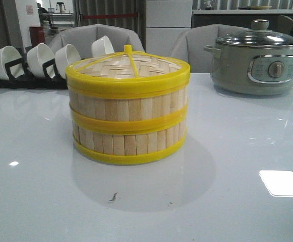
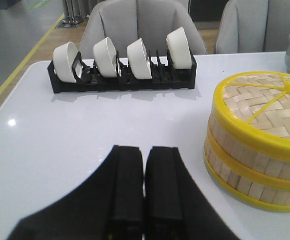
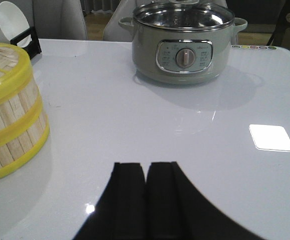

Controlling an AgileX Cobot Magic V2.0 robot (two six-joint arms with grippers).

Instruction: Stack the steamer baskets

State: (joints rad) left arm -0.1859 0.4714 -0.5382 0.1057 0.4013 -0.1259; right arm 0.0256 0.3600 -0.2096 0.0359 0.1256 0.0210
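Now my left gripper (image 2: 145, 185) and my right gripper (image 3: 145, 195) both have their fingers pressed together on nothing, above the white table (image 1: 35, 201). The steamer baskets (image 1: 128, 118) stand mid-table as one upright stack, axis vertical, woven lid (image 1: 128, 65) facing up. Bowls in a rack (image 1: 15, 70) sit at ten o'clock from it, the grey pot (image 1: 257, 60) at two.

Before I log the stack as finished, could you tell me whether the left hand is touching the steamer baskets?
Apart. In the left wrist view, bare table separates the shut left hand from the steamer baskets.
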